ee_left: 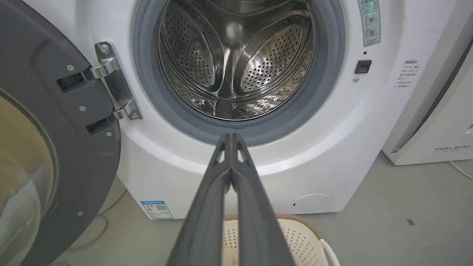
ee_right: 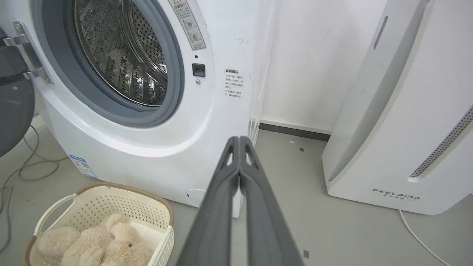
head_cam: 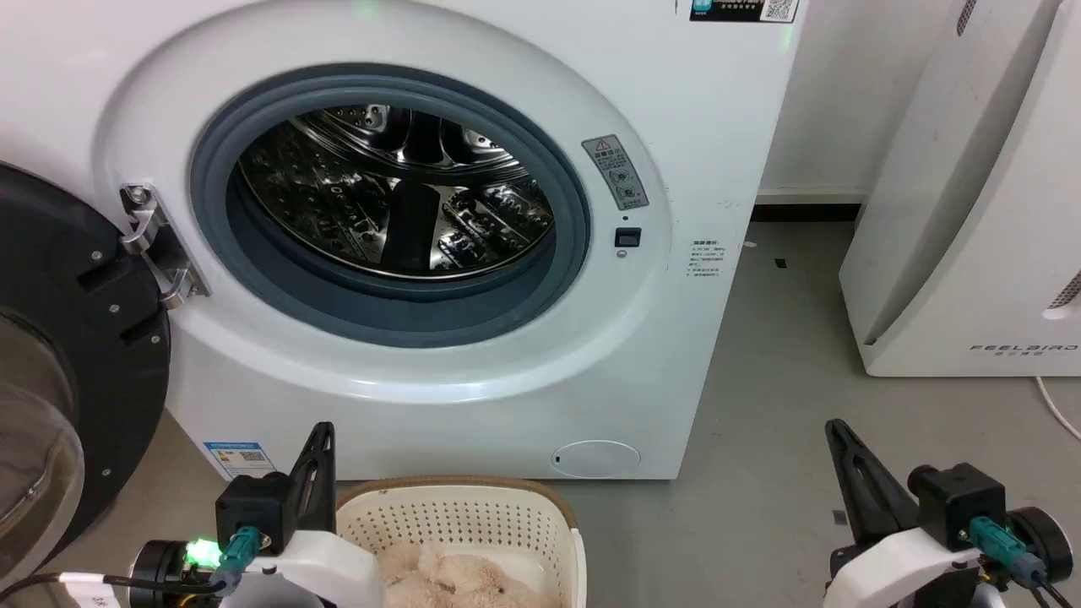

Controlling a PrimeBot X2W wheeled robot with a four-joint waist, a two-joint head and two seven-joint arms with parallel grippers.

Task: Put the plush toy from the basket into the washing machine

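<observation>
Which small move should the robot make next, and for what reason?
Probably open the left pincer and lower it onto the cream-beige fluffy plush toy: the toy lies in the cream-white perforated plastic basket beside that pincer, which is shut and empty, and the large white washing machine stands open.

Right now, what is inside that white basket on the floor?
A cream plush toy lies in the basket, covering much of its bottom. Anything under the toy is hidden from view.
</observation>
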